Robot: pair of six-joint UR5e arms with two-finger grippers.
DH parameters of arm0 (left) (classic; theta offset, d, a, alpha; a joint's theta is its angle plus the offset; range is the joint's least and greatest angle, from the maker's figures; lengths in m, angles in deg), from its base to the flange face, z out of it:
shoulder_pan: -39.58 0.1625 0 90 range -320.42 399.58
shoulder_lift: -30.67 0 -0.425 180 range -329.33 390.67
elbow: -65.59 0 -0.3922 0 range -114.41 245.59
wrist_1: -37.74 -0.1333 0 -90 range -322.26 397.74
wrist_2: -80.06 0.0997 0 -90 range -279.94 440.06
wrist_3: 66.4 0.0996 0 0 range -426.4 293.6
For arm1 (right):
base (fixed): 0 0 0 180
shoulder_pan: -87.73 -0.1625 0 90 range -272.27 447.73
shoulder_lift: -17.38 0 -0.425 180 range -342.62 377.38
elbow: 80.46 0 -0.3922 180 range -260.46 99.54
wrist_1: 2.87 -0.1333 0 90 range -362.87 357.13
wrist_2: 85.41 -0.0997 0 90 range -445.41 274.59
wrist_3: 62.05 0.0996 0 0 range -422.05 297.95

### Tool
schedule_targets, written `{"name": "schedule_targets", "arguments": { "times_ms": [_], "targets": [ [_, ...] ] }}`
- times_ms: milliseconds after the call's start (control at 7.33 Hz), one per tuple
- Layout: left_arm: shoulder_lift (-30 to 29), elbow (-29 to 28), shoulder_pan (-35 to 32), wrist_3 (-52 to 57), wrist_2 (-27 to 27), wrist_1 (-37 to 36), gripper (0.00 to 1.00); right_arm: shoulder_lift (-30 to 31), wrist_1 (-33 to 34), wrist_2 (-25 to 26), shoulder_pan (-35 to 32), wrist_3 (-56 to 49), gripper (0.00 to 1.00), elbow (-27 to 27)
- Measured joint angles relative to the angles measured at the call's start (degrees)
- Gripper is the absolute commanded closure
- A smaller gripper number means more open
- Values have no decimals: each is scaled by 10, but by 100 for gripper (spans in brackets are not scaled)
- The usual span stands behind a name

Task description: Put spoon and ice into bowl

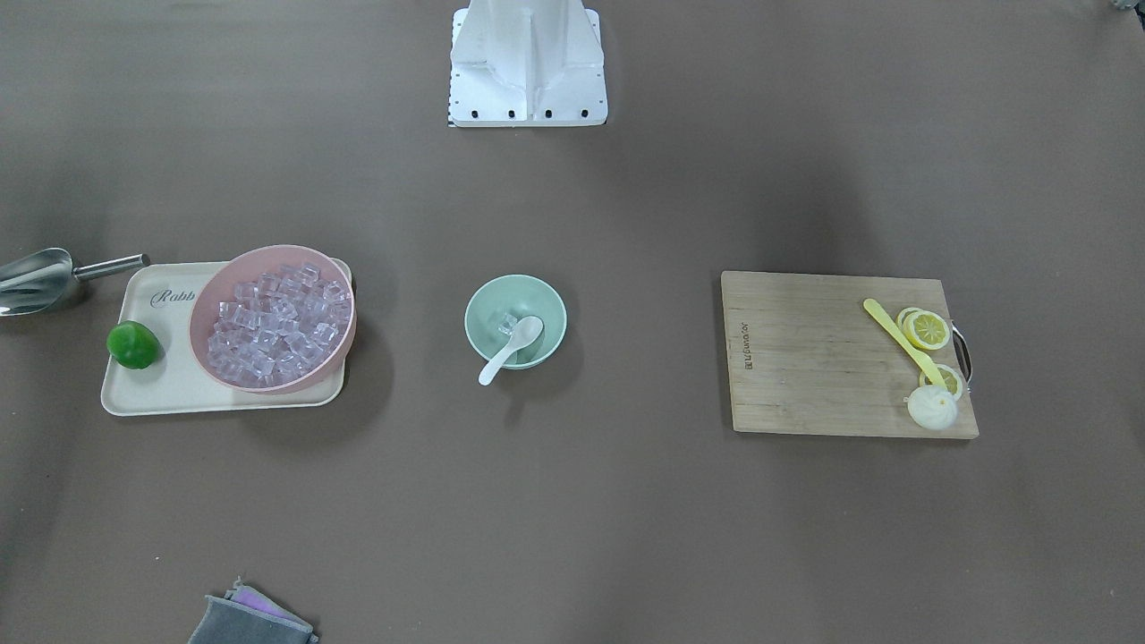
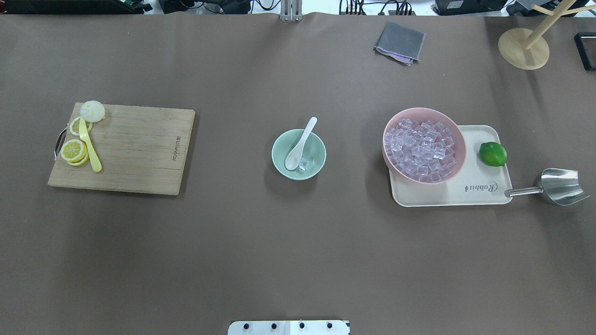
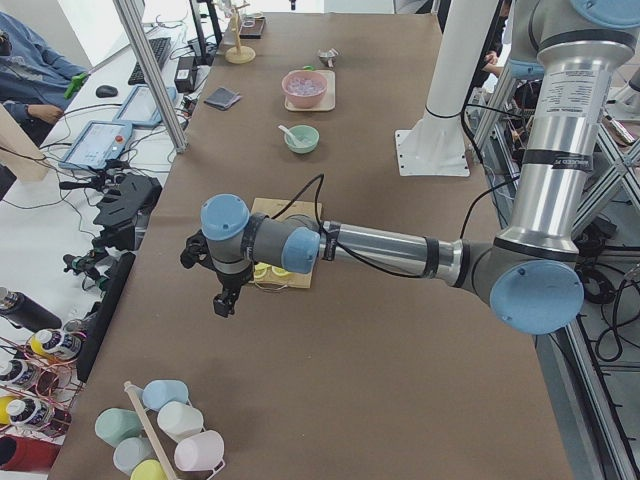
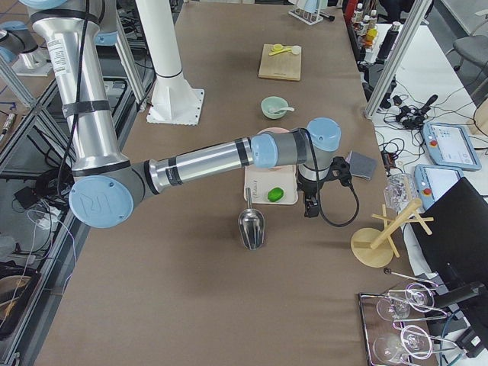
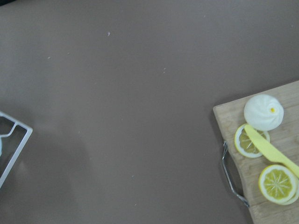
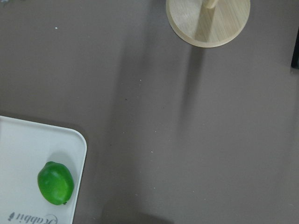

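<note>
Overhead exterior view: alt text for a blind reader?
A mint-green bowl at the table's centre holds a white spoon, handle over the rim, and a clear ice cube. To its right a pink bowl of ice cubes and a lime sit on a cream tray beside a metal scoop; to its left, a cutting board with lemon slices.

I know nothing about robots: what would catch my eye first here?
The pink bowl heaped with clear ice cubes, on a cream tray at the robot's right. Next, the small mint-green bowl at the table's middle, holding a white spoon and an ice cube. Yellow lemon slices brighten the wooden board at the left.
</note>
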Motion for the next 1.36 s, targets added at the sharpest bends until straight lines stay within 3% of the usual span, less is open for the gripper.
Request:
{"name": "schedule_targets", "arguments": {
  "times_ms": [682, 1364],
  "targets": [
    [27, 38, 2, -94, 9, 1, 2, 20, -13, 1, -2, -30, 0, -2],
    [40, 55, 3, -99, 11, -4, 2, 27, -14, 2, -4, -33, 0, 6]
  ]
}}
